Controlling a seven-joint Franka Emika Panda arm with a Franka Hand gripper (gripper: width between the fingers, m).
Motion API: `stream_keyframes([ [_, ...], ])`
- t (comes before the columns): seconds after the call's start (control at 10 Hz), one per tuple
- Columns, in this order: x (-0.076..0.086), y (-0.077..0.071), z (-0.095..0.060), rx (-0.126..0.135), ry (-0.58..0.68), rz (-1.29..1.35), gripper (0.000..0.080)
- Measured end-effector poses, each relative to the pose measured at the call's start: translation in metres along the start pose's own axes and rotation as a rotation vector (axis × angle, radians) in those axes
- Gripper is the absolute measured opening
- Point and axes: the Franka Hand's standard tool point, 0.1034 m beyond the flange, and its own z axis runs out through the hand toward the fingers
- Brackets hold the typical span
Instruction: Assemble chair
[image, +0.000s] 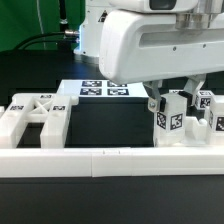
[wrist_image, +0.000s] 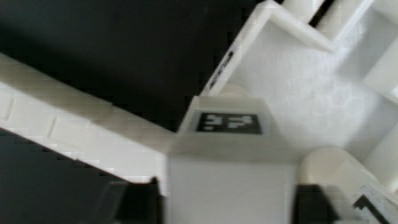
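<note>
Scene: A white robot arm (image: 140, 40) bends low over a black worktop (image: 110, 128) where white chair parts lie unjoined.
Jaws: They stand astride one upright chair leg (image: 168, 122), one on each side. In the wrist view the leg (wrist_image: 228, 150) fills the gap between them. It cannot be told whether they press on it or stand just off it.
Task's thing: The chair leg stands at 3 o'clock in the exterior view, on the white seat plate and just behind the rail, with its tag facing the camera.
Edges: A long white rail (image: 110, 158) runs across at 6 o'clock and closes off the near side of the worktop. The marker board (image: 105, 90) lies flat at 12 o'clock, towards the far side.
Open room: A bare black patch lies at the centre, between the frame panel (image: 35, 115) at 9 o'clock and the group at 3 o'clock. Room is tight at 3 o'clock, where two neighbouring pieces (image: 207, 108) stand just beside the chair leg.
Count: One arm, one rail, one marker board and one frame panel are in view. At least three tagged upright parts are in view, the chair leg among them. Any more behind them are too crowded to tell.
</note>
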Motion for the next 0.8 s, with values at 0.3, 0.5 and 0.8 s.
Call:
stream_keyframes([
  [0.3, 0.0, 0.0, 0.0, 0.001, 0.0, 0.048, 0.0287],
  [0.5, 0.0003, -0.0003, 0.0, 0.003, 0.001, 0.258, 0.0287],
  [0.8, 0.0041, -0.0016, -0.0004, -0.002, 0.015, 0.56, 0.0287],
])
